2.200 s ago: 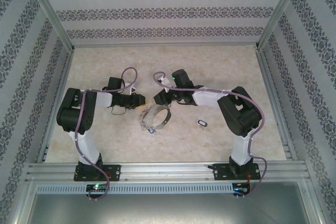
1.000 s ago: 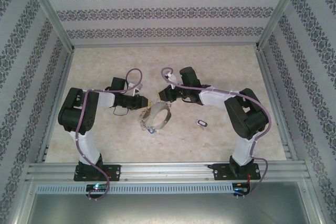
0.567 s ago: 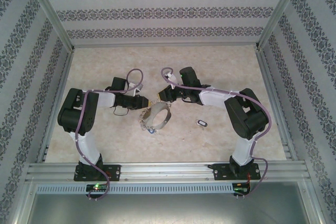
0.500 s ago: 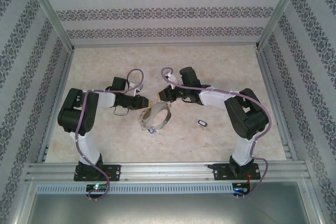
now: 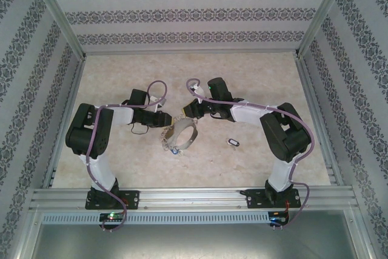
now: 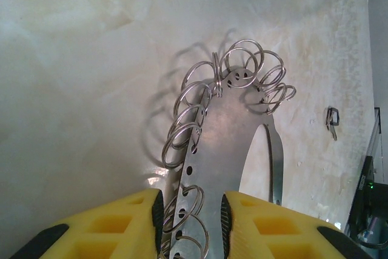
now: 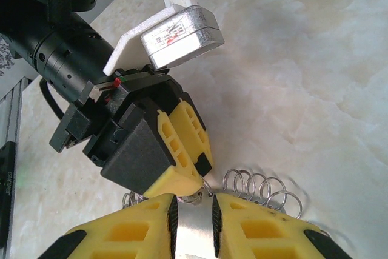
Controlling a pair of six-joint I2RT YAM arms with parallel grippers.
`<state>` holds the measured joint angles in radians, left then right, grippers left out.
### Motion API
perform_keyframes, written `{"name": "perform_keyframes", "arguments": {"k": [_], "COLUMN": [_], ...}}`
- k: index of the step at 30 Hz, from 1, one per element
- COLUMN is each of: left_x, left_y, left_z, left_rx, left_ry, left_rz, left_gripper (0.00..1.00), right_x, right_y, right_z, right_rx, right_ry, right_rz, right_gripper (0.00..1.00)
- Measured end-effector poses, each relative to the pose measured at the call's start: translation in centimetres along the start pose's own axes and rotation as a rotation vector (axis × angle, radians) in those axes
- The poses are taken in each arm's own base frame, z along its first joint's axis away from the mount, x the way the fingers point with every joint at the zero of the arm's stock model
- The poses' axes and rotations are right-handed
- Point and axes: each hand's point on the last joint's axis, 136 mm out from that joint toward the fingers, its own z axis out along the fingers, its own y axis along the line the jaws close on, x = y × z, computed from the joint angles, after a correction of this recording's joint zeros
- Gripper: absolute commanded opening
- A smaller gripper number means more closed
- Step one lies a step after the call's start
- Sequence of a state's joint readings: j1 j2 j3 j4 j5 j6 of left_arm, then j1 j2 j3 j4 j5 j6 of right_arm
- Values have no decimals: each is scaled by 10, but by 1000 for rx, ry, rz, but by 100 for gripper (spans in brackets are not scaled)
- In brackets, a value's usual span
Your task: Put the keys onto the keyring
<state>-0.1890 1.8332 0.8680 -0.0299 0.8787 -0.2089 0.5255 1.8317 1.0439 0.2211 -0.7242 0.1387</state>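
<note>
Where the two arms meet over mid-desk, the keyring [image 5: 182, 127] is a flat silvery band bent into a loop, with punched holes and small wire rings [image 6: 188, 125] fringing its edge. Its far rim sits between both sets of fingers.

Left wrist view: the band [image 6: 224, 125] runs up out of the gap of the left gripper [image 6: 191, 201], a yellow finger on each side and a couple of wire rings in the gap too. Cannot tell whether they press or just bracket it.

Right wrist view: the right gripper [image 7: 194, 201] has its fingers part open, the band [image 7: 194, 235] showing through the gap. The left gripper's yellow tip [image 7: 182, 150] is just beyond, nearly touching.

From above, the left gripper [image 5: 170, 118] and right gripper [image 5: 185, 113] sit tip to tip at the far rim. One loose key [image 5: 232, 142] with a black-and-white head lies flat on the desk [image 5: 242, 77], apart to the right.
</note>
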Motion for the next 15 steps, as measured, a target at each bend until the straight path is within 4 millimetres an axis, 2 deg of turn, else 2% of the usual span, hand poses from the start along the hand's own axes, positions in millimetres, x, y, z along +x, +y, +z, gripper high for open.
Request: {"name": "perform_keyframes", "arguments": {"k": [4,9,15], "left_x": [0,4,8], "left_y": [0,3,7], "left_z": [0,0,2], "left_rx": [-1,-16,-62], "left_ry": [0,12,44], "left_rz": [1,-5,7], "left_gripper": [35,22,13], "right_x": [0,0,0], "right_y": [0,0,1], "right_z": [0,0,0], "right_rx": [0,0,-3], "right_ry": [0,0,0], "right_rz": [-6,-7,-7], "right_gripper": [24,23,23]}}
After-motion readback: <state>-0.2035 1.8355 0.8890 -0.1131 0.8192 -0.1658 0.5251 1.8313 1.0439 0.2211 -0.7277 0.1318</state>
